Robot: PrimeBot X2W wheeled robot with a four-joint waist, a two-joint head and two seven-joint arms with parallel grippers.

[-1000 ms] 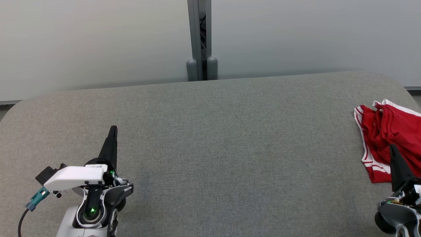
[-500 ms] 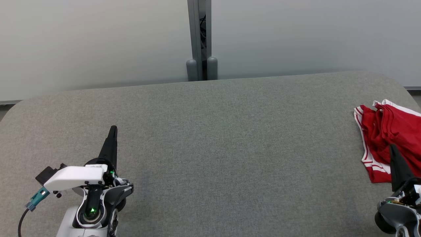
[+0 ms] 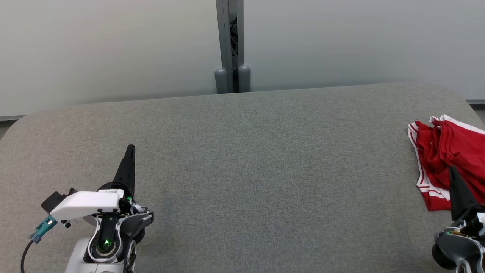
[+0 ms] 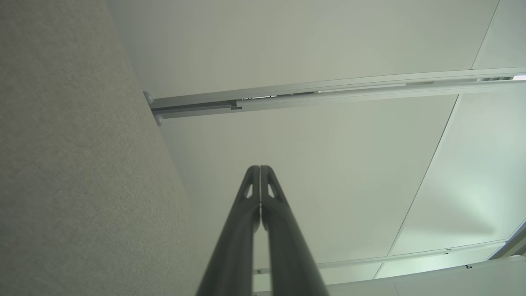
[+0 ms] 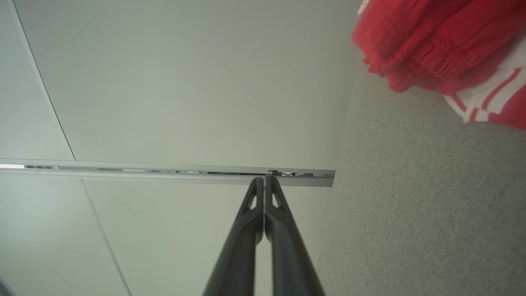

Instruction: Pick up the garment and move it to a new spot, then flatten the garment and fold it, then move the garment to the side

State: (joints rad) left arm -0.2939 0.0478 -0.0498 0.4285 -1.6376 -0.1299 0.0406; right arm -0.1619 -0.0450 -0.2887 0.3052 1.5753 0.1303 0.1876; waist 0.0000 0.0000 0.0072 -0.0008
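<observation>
red garment (image 3: pixel 452 146) just beside the closed, empty right tool (image 3: pixel 452 171); left tool (image 3: pixel 130 148) likewise closed, empty, well apart

Left gripper (image 3: pixel 130 148), right gripper (image 3: pixel 451 169) closed.

Light even and diffuse throughout, moderately bright, no hard shadows. Head view: table (image 3: pixel 242 159) weave crisp from edge to edge. Wall panels (image 3: pixel 113 49) grade from pale to duller grey with no glare. Left wrist view: brighter greenish patch low right on the wall, and the panel seam (image 4: pixel 431 164) bows with wide-angle bend. Right wrist view: small blown-out sliver at the far left of the rail (image 5: pixel 164 170). My right gripper (image 5: pixel 264 178) is sharp at the tips and blurs toward the bottom edge. Garment (image 5: pixel 431 41) saturated red, slightly soft.
</observation>
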